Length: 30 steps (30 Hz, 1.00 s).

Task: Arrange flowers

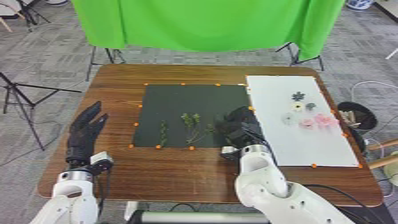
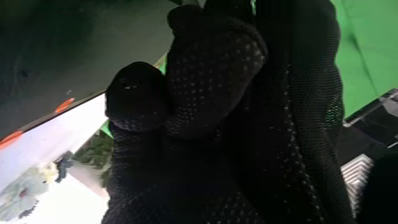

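In the head view, the right hand (image 1: 238, 129) is over the right part of the dark mat (image 1: 164, 102), its fingers curled. Two green sprigs, a narrow one (image 1: 163, 133) and a leafier one (image 1: 191, 120), lie on the mat. Pink flowers (image 1: 325, 120) and a dark flower (image 1: 298, 96) are on the white board (image 1: 280, 85). Open, the left hand (image 1: 84, 135) is left of the mat. In the right wrist view, the right hand (image 2: 213, 75) has bent fingers, with a bit of green (image 2: 183, 2) by their tips.
Orange markers (image 1: 158, 146) line the mat and board on the wooden table (image 1: 164, 172). A black bin (image 1: 357, 116) stands off the table's right side. The green cloth (image 1: 213, 25) hangs beyond the far edge, and a tripod (image 1: 28, 102) stands at the left.
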Available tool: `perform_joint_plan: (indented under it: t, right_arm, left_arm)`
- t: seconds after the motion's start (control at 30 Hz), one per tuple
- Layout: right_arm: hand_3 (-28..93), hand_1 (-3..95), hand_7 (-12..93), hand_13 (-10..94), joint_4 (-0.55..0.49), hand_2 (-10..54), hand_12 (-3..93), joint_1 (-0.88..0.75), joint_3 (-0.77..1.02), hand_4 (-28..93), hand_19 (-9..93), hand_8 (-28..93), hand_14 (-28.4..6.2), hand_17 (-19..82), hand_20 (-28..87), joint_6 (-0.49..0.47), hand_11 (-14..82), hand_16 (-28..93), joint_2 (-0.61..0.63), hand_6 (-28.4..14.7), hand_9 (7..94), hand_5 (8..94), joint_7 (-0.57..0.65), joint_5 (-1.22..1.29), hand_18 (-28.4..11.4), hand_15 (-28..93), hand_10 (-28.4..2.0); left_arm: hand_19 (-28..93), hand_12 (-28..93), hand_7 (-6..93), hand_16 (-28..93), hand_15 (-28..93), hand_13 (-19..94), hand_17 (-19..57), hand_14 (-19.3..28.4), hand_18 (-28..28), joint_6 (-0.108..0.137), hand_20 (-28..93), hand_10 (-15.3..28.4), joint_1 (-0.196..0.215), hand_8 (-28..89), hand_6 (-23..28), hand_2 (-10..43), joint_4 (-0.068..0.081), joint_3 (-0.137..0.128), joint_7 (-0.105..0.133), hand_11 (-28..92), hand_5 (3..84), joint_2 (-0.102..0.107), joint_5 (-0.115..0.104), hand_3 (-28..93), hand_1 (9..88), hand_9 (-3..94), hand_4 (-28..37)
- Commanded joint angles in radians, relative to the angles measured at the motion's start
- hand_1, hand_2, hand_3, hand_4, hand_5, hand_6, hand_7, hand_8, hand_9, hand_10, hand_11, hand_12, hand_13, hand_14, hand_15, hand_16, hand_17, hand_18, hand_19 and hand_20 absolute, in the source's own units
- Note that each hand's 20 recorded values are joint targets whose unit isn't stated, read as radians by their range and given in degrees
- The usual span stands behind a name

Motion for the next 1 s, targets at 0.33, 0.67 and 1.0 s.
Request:
perform_joint_plan:
  t: [0.33,0.67,1.0]
  right_arm:
    - [-28,81.2,29,94,-0.012,-9.5,20.1,-0.008,0.014,47,80,7,-2.2,75,42,0.020,23.1,25,0.010,-4.1,88.5,74.2,-0.024,0.036,-4.4,49,-13.5]
    - [54,44.2,26,94,-0.032,-9.5,18.9,-0.014,0.026,-7,82,0,-2.5,75,39,-0.021,26.4,25,0.023,-3.3,88.6,73.3,-0.033,0.059,-4.5,50,-13.9]
    - [56,42.3,26,94,-0.053,-9.5,19.4,-0.009,0.027,-7,82,-6,-2.8,74,39,-0.088,27.9,25,0.080,-2.7,88.9,72.8,-0.032,0.046,-5.3,49,-14.0]
  left_arm:
    - [8,14,21.1,2,16,27,7.0,12.7,9.6,-0.013,16,8.6,0.010,-10,1.0,-9.5,-0.004,0.001,-0.005,16,34.1,-0.009,0.002,70,38.1,23.2,-10.5]
    - [9,14,21.1,2,15,27,6.8,12.6,9.7,-0.013,16,8.6,0.011,-10,0.9,-9.5,-0.006,0.000,-0.006,16,34.2,-0.011,0.002,70,38.2,23.2,-10.6]
    - [9,14,21.0,2,15,27,6.6,12.6,9.9,-0.013,16,8.6,0.016,-10,0.9,-9.5,-0.009,-0.009,-0.009,16,34.2,-0.014,0.003,69,38.0,23.2,-10.6]
